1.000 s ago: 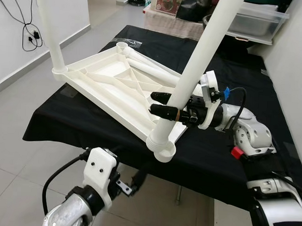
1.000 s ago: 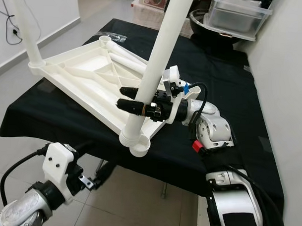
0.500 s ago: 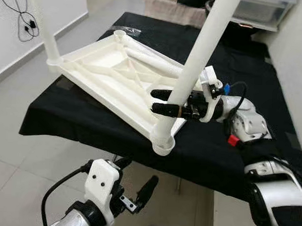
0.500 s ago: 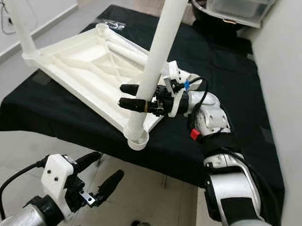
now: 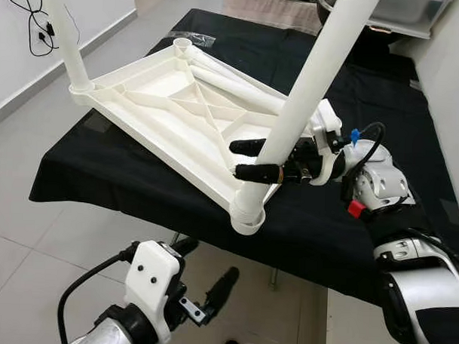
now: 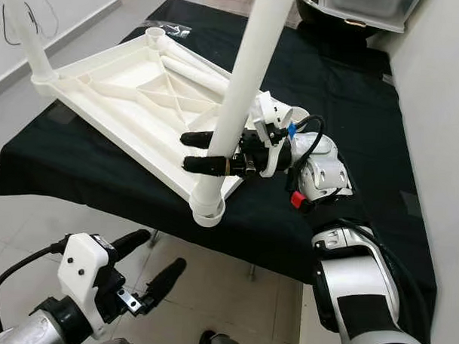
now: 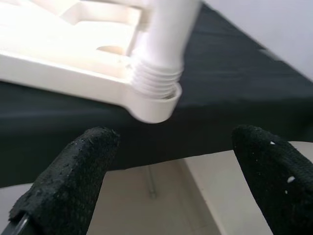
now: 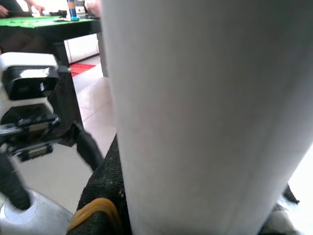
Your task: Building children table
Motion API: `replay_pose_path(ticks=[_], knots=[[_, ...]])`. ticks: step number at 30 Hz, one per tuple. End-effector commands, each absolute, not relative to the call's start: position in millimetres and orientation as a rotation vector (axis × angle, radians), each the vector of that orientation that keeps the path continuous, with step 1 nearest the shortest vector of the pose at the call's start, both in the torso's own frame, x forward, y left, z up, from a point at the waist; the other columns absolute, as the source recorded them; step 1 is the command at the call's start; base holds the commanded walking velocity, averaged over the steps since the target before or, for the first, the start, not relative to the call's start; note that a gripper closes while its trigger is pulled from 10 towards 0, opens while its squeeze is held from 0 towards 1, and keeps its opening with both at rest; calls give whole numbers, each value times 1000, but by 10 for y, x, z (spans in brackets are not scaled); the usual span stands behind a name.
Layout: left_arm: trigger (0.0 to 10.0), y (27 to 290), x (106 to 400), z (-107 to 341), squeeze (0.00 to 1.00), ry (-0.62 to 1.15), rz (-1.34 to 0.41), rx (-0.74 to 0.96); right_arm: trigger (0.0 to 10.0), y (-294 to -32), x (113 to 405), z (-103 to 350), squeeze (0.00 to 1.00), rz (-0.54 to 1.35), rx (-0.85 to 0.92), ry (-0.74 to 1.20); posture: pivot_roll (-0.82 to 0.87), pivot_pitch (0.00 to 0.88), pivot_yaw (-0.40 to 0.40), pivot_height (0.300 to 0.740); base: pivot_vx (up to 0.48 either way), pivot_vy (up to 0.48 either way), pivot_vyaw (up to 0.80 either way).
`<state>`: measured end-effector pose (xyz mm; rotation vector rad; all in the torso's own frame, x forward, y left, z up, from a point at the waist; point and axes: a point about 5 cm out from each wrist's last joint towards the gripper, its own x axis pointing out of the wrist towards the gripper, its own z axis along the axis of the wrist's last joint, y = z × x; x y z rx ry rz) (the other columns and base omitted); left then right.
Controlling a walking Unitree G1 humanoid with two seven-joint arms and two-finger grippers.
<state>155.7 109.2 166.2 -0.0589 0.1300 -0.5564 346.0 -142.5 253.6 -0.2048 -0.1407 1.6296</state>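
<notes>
Here, a desk [image 5: 101, 175] draped in black cloth fills the centre of the frame, with grey floor tiles [image 5: 31, 233] below it and a white wall carrying a dangling black cable [image 5: 39, 22] at upper left; a clear plastic bin [image 5: 401, 16] sits at the far end, upper right. The white plastic children's tabletop [image 5: 178, 117] lies upside down on the cloth, its underside a rectangular tray of moulded ribs, its near corner overhanging the desk edge. A smooth cylindrical leg [image 5: 311, 92] rises from a threaded socket [image 5: 247, 214] at that near corner and crosses the middle of the frame, hiding part of the right hand [image 5: 252, 159]. A second leg [image 5: 64, 42] stands at the far left corner, and further legs [image 5: 232, 93] lie flat inside the tray. The right hand reaches in from the right; its two long black fingers [image 5: 256, 173] lie closed against either side of the near leg, just above the socket. The left hand [image 7: 176, 161] hangs at lower left below the desk edge, fingers spread apart and holding nothing, pointing up toward the socket.
</notes>
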Motion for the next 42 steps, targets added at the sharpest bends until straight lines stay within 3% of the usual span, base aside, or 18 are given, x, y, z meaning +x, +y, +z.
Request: replay_pose_path(ticks=[1, 12, 31, 42], knots=[[10000, 1090, 1525, 1672, 0, 142, -555, -68, 10000, -1439, 3449, 2356, 0, 1658, -232, -28, 174, 228, -89, 740, 0, 0, 0], [10000, 1061, 1523, 1679, 0, 142, -579, -50, 10000, -1408, 3497, 2333, 0, 1653, -290, 26, 172, 229, -83, 740, 0, 0, 0], [10000, 1063, 1547, 1685, 0, 138, -566, -41, 10000, -1102, 3573, 2216, 0, 1690, -134, 29, 170, 243, -98, 740, 0, 0, 0], [10000, 1101, 1578, 1692, 0, 134, -552, -32, 10000, -1183, 3596, 2138, 0, 1587, -63, 2, 163, 253, -96, 740, 0, 0, 0]])
